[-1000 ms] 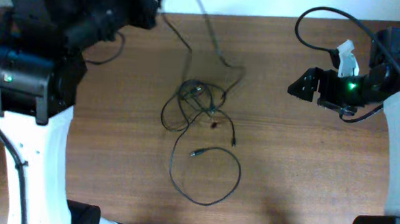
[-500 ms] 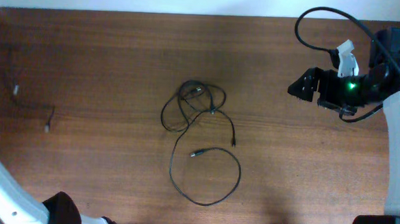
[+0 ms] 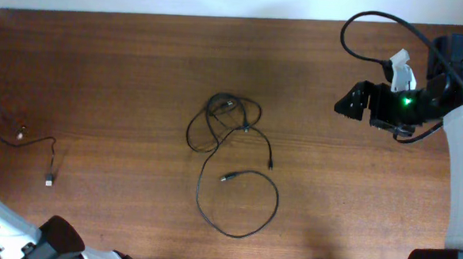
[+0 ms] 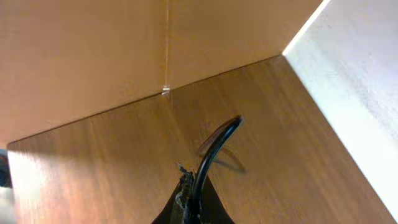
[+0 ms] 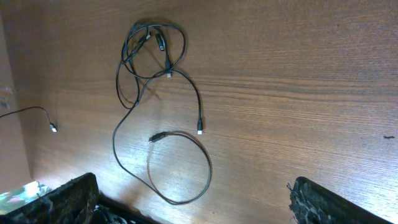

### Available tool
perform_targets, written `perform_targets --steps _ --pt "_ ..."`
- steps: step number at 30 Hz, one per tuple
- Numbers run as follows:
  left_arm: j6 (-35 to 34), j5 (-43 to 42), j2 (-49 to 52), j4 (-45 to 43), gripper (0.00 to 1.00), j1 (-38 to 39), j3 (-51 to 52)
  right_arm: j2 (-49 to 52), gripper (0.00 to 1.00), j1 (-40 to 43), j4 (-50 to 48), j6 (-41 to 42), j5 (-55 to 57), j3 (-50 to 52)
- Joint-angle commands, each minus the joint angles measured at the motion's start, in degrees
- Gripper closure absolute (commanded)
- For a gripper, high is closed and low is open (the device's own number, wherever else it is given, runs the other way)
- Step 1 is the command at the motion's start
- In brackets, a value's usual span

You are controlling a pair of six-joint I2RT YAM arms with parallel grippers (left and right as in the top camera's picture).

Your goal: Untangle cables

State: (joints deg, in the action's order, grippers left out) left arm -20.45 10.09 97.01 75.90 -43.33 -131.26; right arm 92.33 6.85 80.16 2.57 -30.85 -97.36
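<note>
Centrally, the cables (image 3: pixel 234 157) lie on the wooden table (image 3: pixel 355 199), well apart from both sets of fingers. Their long axis runs from the far side of the table to the near side. The far end is a tangle of small overlapping loops (image 3: pixel 226 113). From it one strand runs down into a large open loop (image 3: pixel 239 205) at the near end. That loop ends in a plug (image 3: pixel 227 178) turned towards the left arm's side. A second, shorter strand leaves the tangle and ends in a plug (image 3: pixel 270 165) pointing at the near edge. In the tangle several strands cross over one another.

The right gripper (image 3: pixel 346 101) hovers off to the right of the tangle. In its wrist view the fingers (image 5: pixel 68 199) are spread wide, and the whole run of cables (image 5: pixel 155 93) lies ahead of them on the wood, the large loop nearest.

A separate cord (image 3: pixel 32 140) hangs in the air near the table's left edge, far from the main group, its plug (image 3: pixel 48 182) pointing at the near edge.

The left gripper (image 4: pixel 189 193) is pressed together on a black cord (image 4: pixel 217 146), which curves upward from the fingertips. Beyond it stand a tan panel (image 4: pixel 81 50) and a white surface (image 4: pixel 354 93). The held cord is the separate cord.
</note>
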Motion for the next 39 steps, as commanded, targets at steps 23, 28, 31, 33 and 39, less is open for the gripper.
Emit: perform_targets --steps 23,28,31,33,39 --pt "-19.7 2.3 -0.1 -48.7 0.00 -1.6 74.0 0.1 0.01 -0.5 -1.4 -0.9 2.2 7.0" --pt "-10.7 0.2 -7.3 -41.9 0.00 -1.6 61.7 0.1 0.01 -0.5 -3.6 -0.9 2.2 8.4" --pt "-7.9 -0.3 -19.0 -39.2 0.01 -0.1 56.6 0.1 0.01 -0.5 -3.7 -0.9 2.2 8.4" --pt "-2.4 -8.8 -24.4 -40.7 0.00 3.5 56.6 0.1 0.01 -0.5 -3.7 -0.9 2.2 8.5" --pt "18.9 -27.3 -17.5 -39.4 0.07 31.2 56.6 0.1 0.01 -0.5 -4.1 -0.9 2.2 8.5"
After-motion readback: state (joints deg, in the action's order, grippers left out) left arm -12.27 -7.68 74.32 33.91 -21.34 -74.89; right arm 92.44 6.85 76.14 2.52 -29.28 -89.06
